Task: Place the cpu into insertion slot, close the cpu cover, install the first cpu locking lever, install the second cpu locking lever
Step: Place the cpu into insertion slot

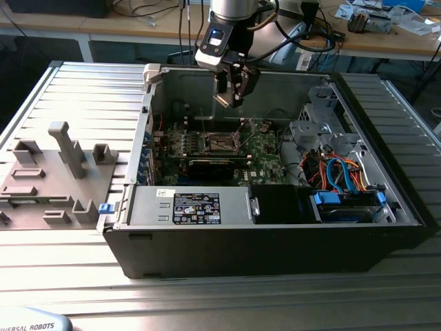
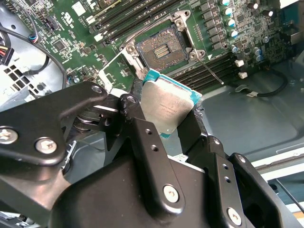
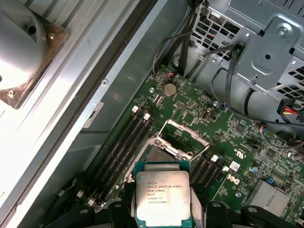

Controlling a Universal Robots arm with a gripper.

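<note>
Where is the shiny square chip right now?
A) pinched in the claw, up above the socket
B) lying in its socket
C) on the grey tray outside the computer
A: the cpu sits clamped in the claw, off the board, and the insertion slot shows bare.

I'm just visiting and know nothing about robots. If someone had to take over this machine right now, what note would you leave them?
Pincer: shut on the cpu, held above the slot.
Slot: empty, with its contacts bare; cover swung open.
Done: cpu gripped; nothing seated yet.
Left: seating the cpu, closing the cover, latching both levers.
</note>
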